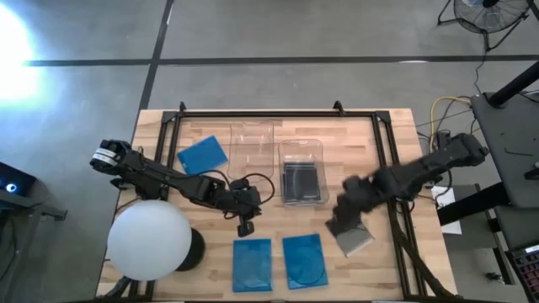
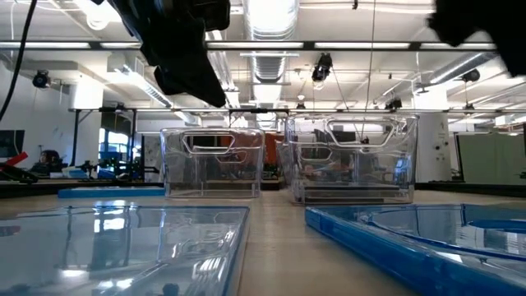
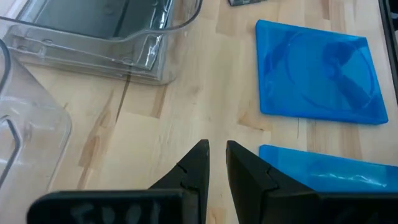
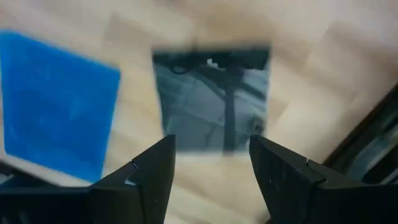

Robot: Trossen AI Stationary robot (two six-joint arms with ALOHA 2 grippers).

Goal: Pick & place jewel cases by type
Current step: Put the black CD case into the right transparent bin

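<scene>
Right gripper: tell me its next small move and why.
Probably lower the right gripper onto the dark case and close. Its fingers stand part open well above that case, which lies flat on the table beside a blue case, outside the bin holding dark cases.

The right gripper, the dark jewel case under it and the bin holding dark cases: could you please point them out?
right gripper (image 4: 211, 165): right wrist view, gap between fingertips.
dark jewel case (image 4: 211, 99): right wrist view, glossy face.
clear bin (image 1: 301, 145): high view, far rim.
</scene>
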